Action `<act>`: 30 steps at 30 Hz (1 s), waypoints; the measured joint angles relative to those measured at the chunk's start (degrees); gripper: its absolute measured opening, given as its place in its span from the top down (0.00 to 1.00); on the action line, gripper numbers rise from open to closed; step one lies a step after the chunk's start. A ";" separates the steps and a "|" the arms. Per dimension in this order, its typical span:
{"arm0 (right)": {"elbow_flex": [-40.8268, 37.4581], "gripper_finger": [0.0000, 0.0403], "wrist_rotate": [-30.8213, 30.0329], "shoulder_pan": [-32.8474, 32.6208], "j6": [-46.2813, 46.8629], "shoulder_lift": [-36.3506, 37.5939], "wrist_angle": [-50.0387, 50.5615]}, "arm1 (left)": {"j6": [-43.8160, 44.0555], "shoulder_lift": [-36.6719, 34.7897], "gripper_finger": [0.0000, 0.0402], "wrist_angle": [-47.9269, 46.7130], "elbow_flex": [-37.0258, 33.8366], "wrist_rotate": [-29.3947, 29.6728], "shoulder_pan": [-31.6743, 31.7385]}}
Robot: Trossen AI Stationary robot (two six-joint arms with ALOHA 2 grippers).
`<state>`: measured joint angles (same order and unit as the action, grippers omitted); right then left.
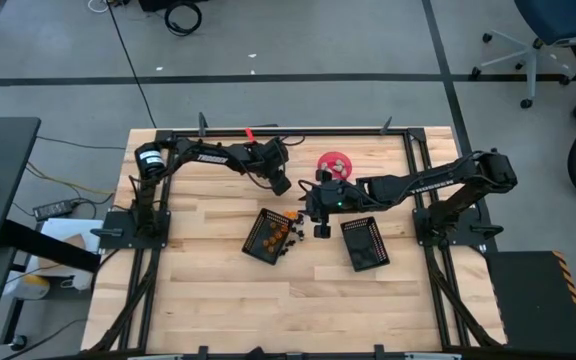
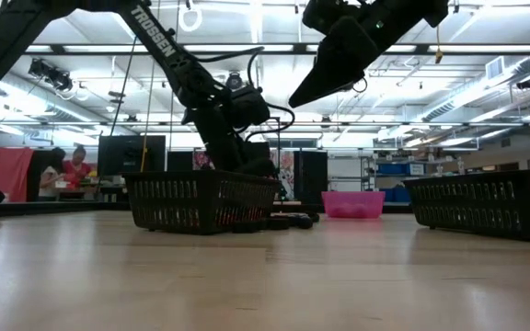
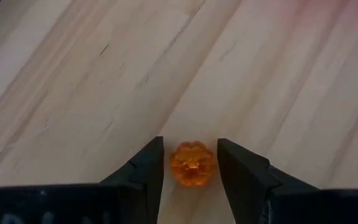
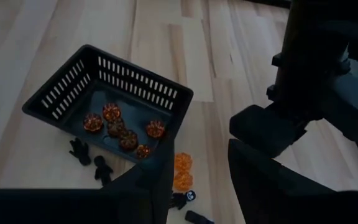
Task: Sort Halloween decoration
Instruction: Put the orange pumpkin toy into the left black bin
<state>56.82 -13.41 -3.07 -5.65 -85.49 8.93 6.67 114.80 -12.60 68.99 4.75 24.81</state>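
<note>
Between the spread fingers of your left claw (image 3: 190, 171), a small orange, ribbed, pumpkin-shaped decoration (image 3: 192, 164) sits on the pale wooden surface (image 3: 104, 74), not yet pinched. Your right claw (image 4: 197, 174), also spread and holding nothing, hovers to the right of the black mesh basket (image 4: 135, 84) already holding orange pumpkin pieces (image 4: 120, 127), with black pieces (image 4: 79, 151) loose beside it. If you close off-centre, that rounded pumpkin will likely squirt sideways or roll away.
</note>
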 joint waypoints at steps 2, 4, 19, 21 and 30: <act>0.00 0.61 0.00 0.00 -0.01 0.00 -0.01 | -0.01 0.02 0.65 -0.10 0.00 -0.06 -0.26; 0.01 0.61 0.00 0.00 -0.04 0.00 0.04 | -0.04 0.00 0.65 -0.36 -0.02 -0.16 -0.28; 0.02 0.61 0.09 0.01 0.09 0.00 0.31 | -0.12 0.11 0.83 -3.32 -0.07 -1.42 -0.96; 0.02 0.61 -0.05 0.00 0.21 0.00 0.96 | -0.07 0.02 0.85 -3.62 -0.07 -1.63 -0.98; 0.02 0.61 -4.45 0.00 4.04 1.92 10.80 | 0.42 -5.69 0.86 -10.18 -0.81 -7.23 -2.26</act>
<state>56.84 -17.86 -3.07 -1.61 -83.58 19.73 7.09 109.12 -22.78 68.18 -2.48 22.55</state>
